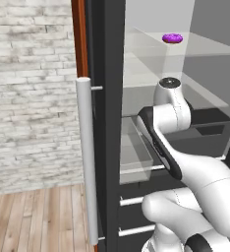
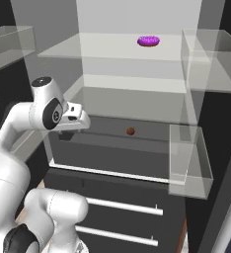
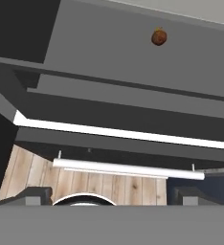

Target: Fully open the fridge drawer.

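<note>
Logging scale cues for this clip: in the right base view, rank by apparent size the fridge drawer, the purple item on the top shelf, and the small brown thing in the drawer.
1. fridge drawer, by far the widest
2. purple item
3. small brown thing, smallest, and it sits farther from the camera

Both base cameras are looking forward from behind the arm into the open fridge, sharing its shelves; the hand camera is peering down, close above the fridge drawer (image 3: 133,95).
</note>
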Available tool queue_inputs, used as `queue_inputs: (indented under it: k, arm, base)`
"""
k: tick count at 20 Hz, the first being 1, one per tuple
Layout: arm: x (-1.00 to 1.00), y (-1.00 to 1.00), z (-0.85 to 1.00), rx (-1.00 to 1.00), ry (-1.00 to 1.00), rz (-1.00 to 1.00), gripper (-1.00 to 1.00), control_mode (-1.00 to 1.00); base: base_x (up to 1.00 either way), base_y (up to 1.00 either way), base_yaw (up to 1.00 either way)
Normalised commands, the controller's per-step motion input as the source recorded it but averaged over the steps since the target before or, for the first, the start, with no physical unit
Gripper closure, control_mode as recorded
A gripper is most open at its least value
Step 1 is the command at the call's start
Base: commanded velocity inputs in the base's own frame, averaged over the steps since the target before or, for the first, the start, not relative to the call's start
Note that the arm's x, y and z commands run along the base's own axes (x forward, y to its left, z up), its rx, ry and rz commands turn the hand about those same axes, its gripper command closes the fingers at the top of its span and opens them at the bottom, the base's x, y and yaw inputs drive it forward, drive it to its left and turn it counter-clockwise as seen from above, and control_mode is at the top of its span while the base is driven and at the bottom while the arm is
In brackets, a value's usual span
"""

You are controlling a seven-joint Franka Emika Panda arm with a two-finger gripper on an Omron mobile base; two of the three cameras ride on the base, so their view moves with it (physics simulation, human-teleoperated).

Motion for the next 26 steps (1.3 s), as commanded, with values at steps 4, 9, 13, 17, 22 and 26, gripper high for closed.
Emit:
queue_inputs:
  k: [4,9,13,17,22,26]
  arm:
    - [0.0,0.0,0.0,0.0,0.0,0.0,-1.0,1.0]
    - [0.0,0.0,0.0,0.0,0.0,0.0,-1.0,1.0]
    - [0.0,0.0,0.0,0.0,0.0,0.0,-1.0,1.0]
    - [-0.1,-0.28,0.0,0.08,-0.07,-0.05,-1.0,-1.0]
    - [-0.09,-0.48,0.0,0.13,-0.1,-0.1,-1.0,-1.0]
    - [-0.02,-0.78,0.0,0.14,-0.06,-0.12,-1.0,-1.0]
  base:
    - [-0.51,-0.14,0.0]
    - [-0.51,-0.16,0.0]
    - [-0.37,-0.24,-0.02]
    - [-0.06,-0.07,-0.01]
    - [0.0,0.0,0.0]
    - [0.0,0.0,0.0]
